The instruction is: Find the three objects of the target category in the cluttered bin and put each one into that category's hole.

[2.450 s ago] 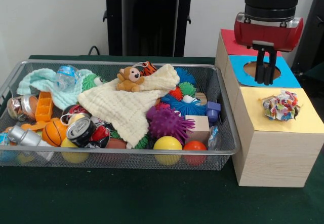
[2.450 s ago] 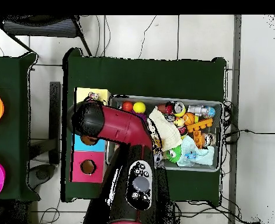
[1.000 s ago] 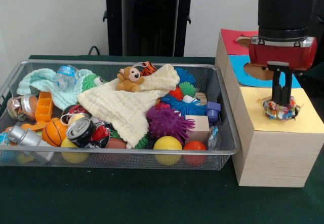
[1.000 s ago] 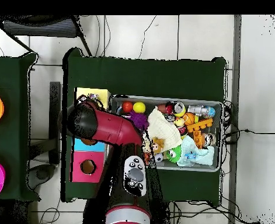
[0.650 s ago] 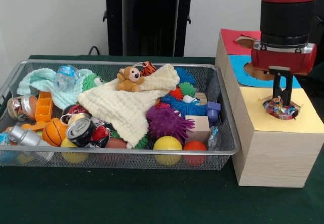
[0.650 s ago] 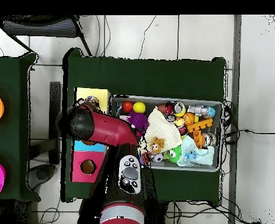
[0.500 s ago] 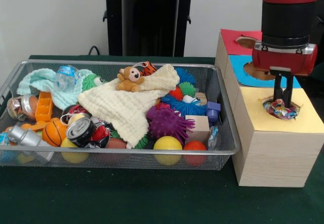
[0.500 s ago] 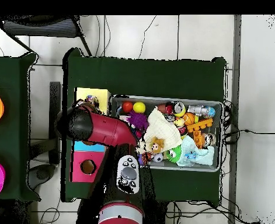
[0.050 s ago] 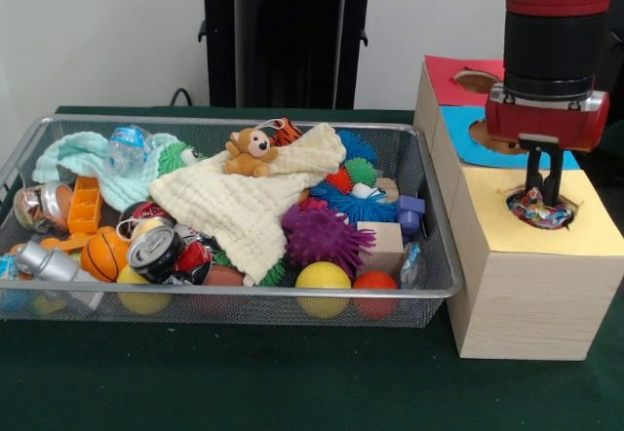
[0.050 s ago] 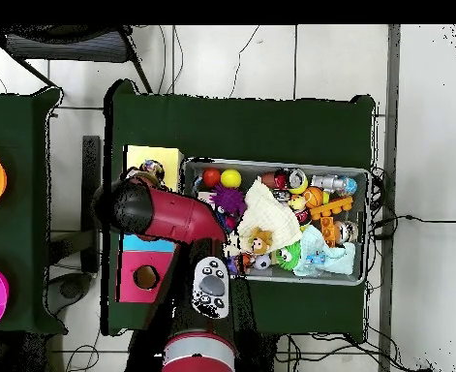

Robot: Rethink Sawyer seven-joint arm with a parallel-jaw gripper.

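Gripper (image 9: 538,195) above yellow panel's hole (image 9: 539,218), tips at the crumpled multicoloured ball (image 9: 536,213). Fingers (image 9: 532,171) close together; grip cannot be told.

My arm (image 9: 546,21): glossy red shell, black cylindrical wrist section, silver ring under it. Red rounded housing (image 9: 546,119) below, small dark bracket at its front. Gripper (image 9: 540,189): two thin black fingers. From overhead, grey oval button panel (image 10: 210,288) on black link, red base ring.

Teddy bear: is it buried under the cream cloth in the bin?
No: the front view shows the teddy bear sitting on top of the cream cloth, fully exposed near the far side of the bin.
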